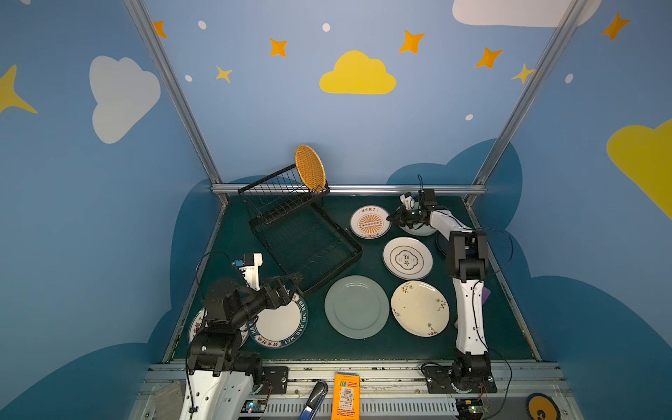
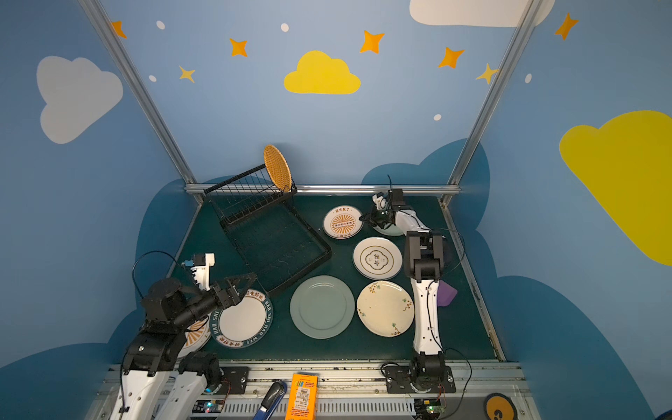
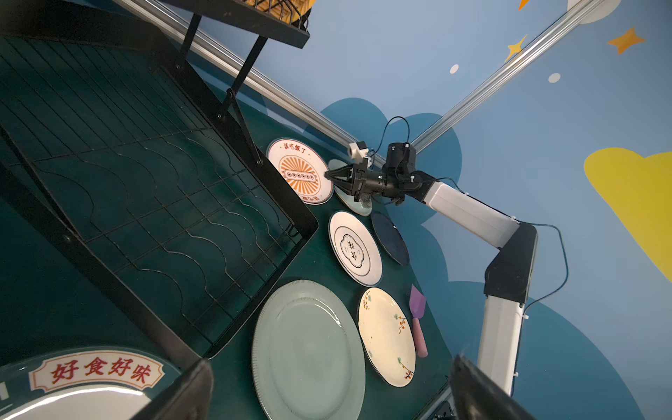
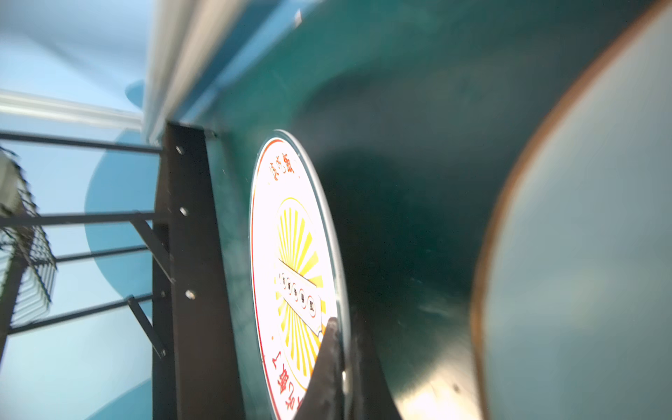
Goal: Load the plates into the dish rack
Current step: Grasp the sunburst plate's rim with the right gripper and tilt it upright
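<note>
Jaws: R gripper (image 1: 389, 218) pinches sunburst plate (image 1: 369, 222) | L gripper (image 1: 296, 285) spread | navy plate (image 3: 391, 238) arm-hidden in top views

Woven orange plate (image 1: 310, 168) stands upright in the dish rack (image 1: 280, 205); I pinch the sunburst plate (image 1: 370, 222); other plates (image 1: 356, 306) lie flat.
</note>
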